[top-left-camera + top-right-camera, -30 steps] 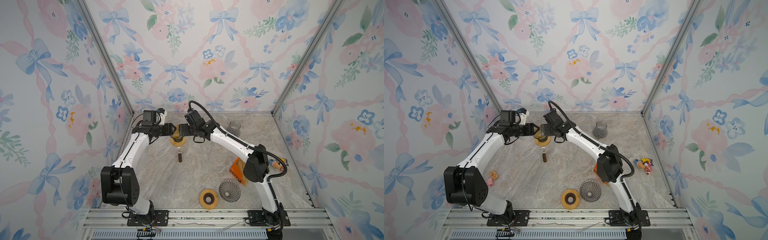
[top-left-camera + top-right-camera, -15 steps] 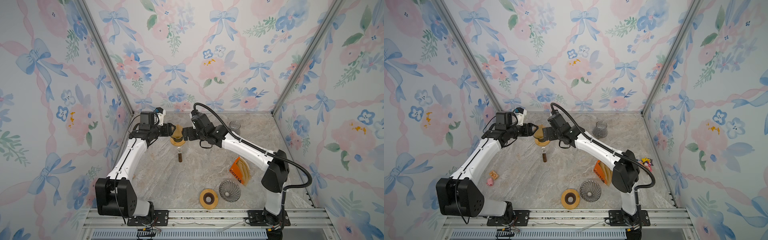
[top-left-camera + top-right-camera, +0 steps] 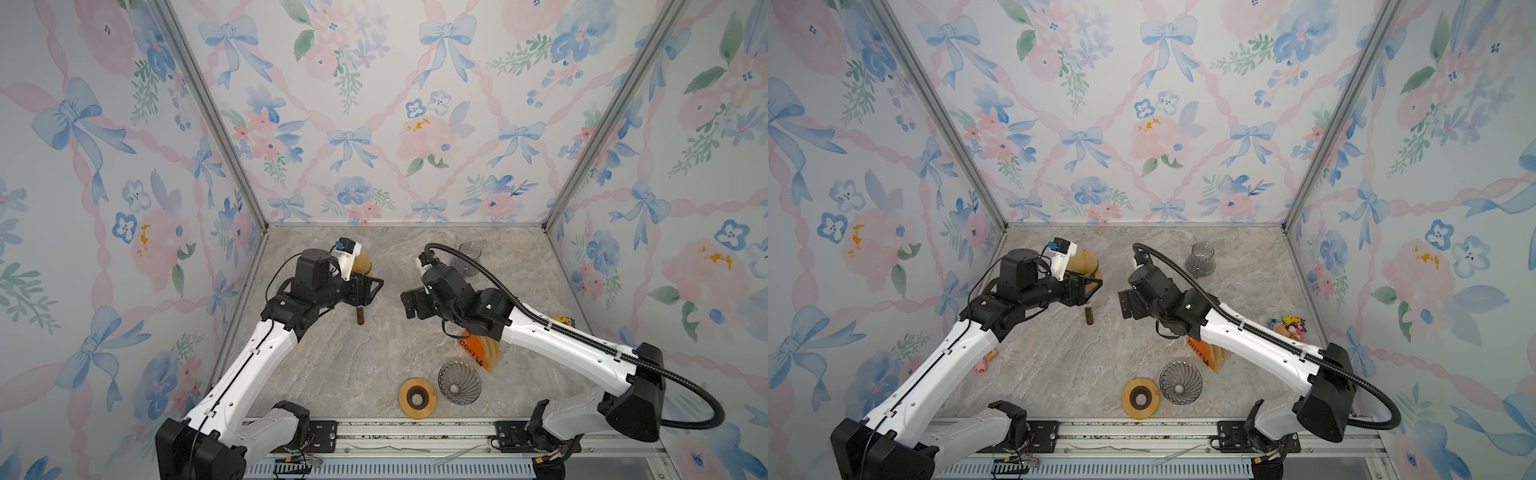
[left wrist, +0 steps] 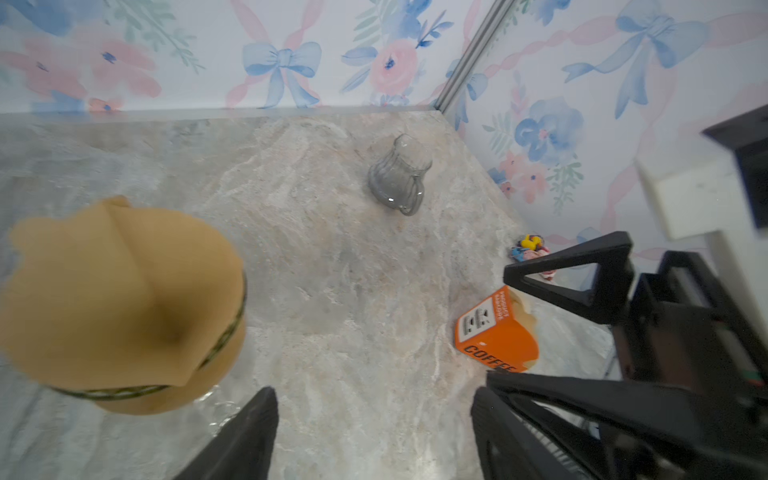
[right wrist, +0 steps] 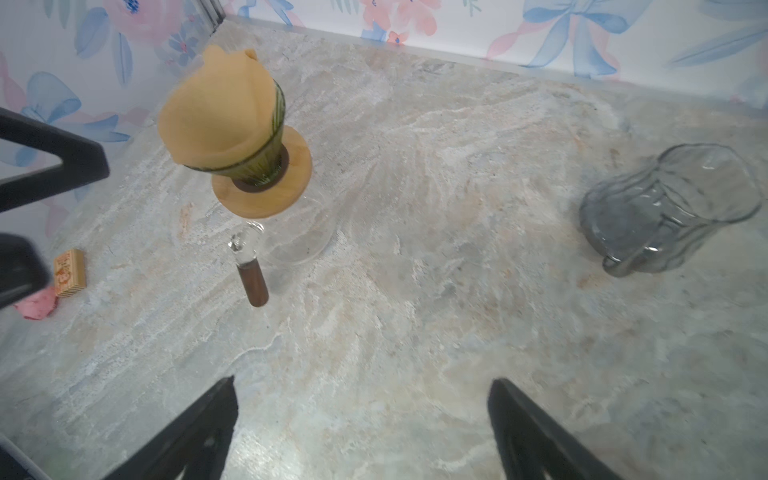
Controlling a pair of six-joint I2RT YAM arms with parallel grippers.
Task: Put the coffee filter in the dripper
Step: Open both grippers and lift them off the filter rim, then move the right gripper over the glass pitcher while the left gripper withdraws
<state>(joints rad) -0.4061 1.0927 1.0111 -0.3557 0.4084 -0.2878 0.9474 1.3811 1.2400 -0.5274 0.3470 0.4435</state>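
Note:
The tan paper coffee filter point(image 5: 220, 108) sits in the green glass dripper point(image 5: 266, 166), which rests on a wooden collar atop a clear carafe with a brown handle point(image 5: 253, 286). The filter's top edge stands above the dripper's rim and leans to one side. In both top views the filter point(image 3: 362, 262) point(image 3: 1086, 262) shows just behind my left gripper point(image 3: 368, 291), which is open and empty beside the dripper. In the left wrist view the filter point(image 4: 116, 291) lies off to one side of the open gripper point(image 4: 374, 395). My right gripper point(image 3: 407, 304) point(image 5: 363, 384) is open, empty and well apart.
A grey glass jug point(image 3: 469, 257) stands at the back right. An orange coffee filter box point(image 3: 473, 353), a clear ribbed dripper point(image 3: 459, 382) and a wooden ring point(image 3: 417, 397) lie near the front. Small toys point(image 3: 1287, 326) sit by the right wall, a small box point(image 5: 70, 272) by the left.
Both grippers have drawn back from the dripper, the right one farther to the right. The left jaws stand wider than before. The filter stays in the dripper.

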